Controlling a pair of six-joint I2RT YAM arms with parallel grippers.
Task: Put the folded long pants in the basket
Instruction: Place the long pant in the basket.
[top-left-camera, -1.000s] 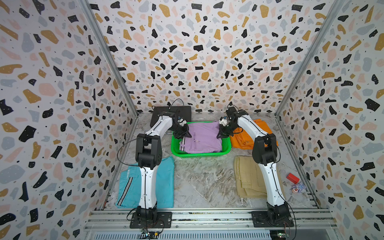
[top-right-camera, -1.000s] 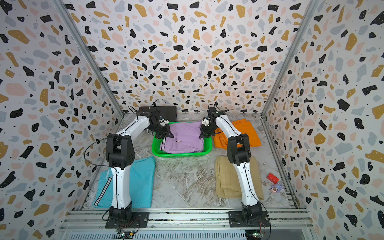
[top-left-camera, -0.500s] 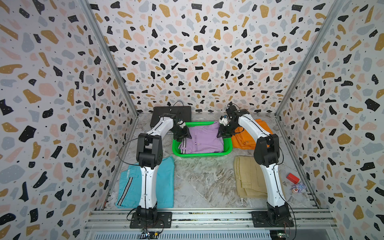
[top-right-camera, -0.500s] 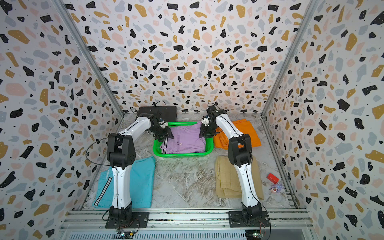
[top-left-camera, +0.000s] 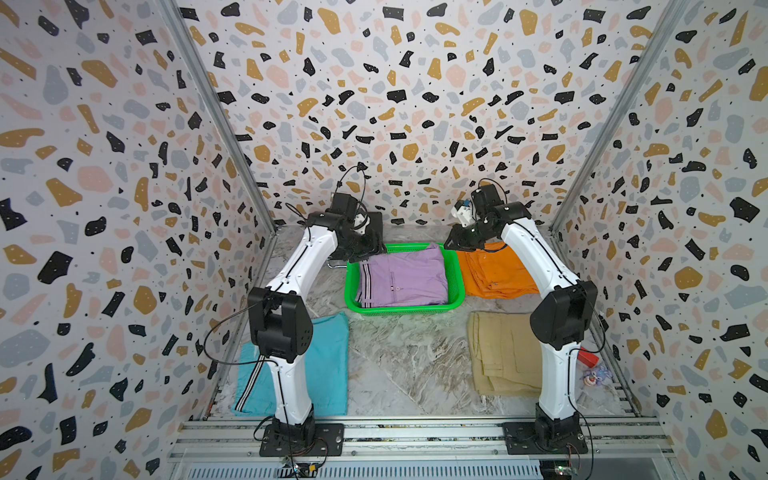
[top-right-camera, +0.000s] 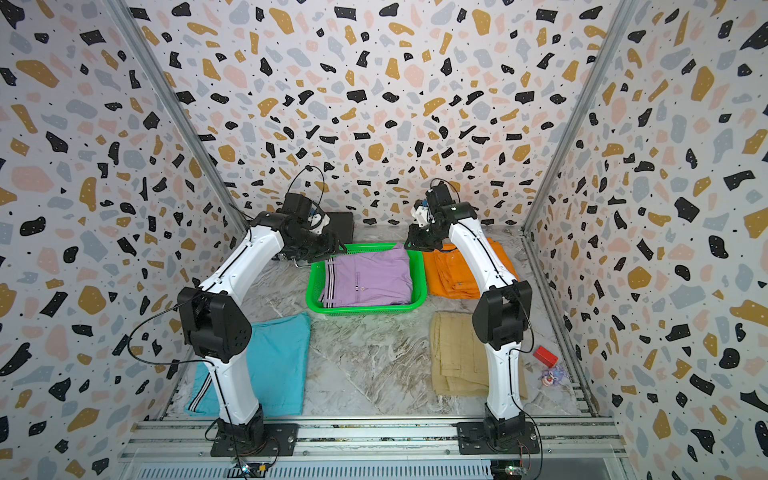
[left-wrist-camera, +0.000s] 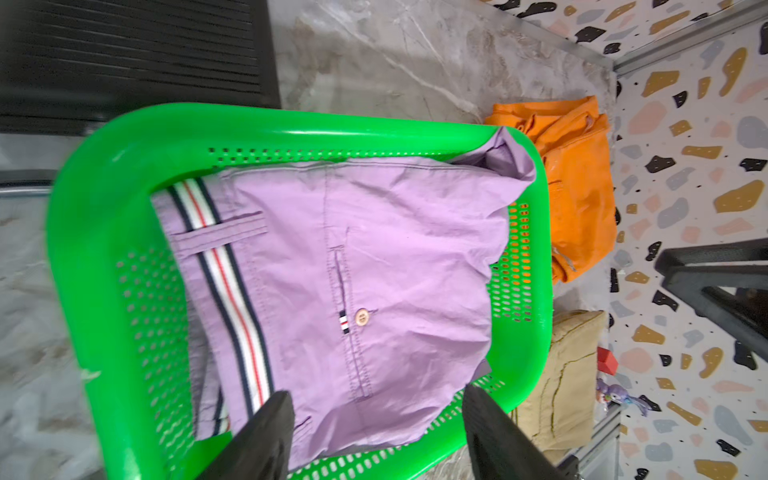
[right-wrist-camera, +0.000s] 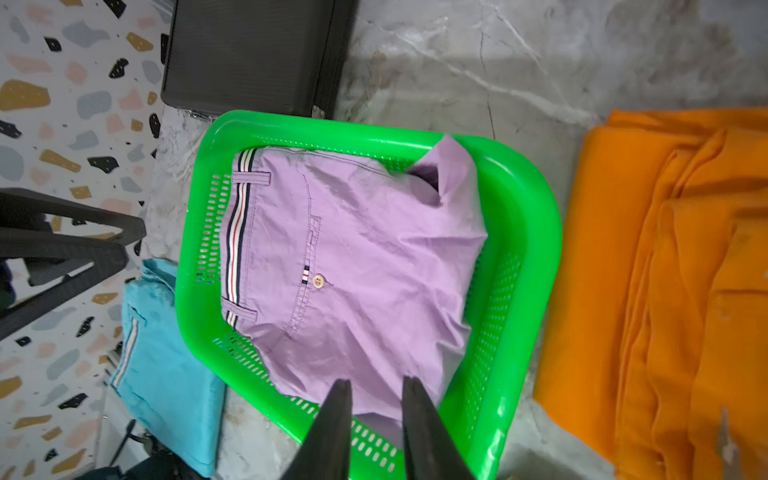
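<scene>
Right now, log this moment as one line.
lilac pants in basket | teal pants, tan pants, orange pants on table | left gripper open, empty | right gripper open, empty

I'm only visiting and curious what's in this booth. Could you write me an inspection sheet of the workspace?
Surface: grey marbled tabletop, bare in the middle.
Job's things: lilac pants in green basket, one corner up at the rim; orange pants, tan pants, teal pants on the table.
Clutter: black case, red block, small trinket.
Grippers: left gripper open, empty; right gripper narrowly open, empty; both at the basket.
Cables: black cable looping off the left arm.
Surroundings: speckled walls.
</scene>
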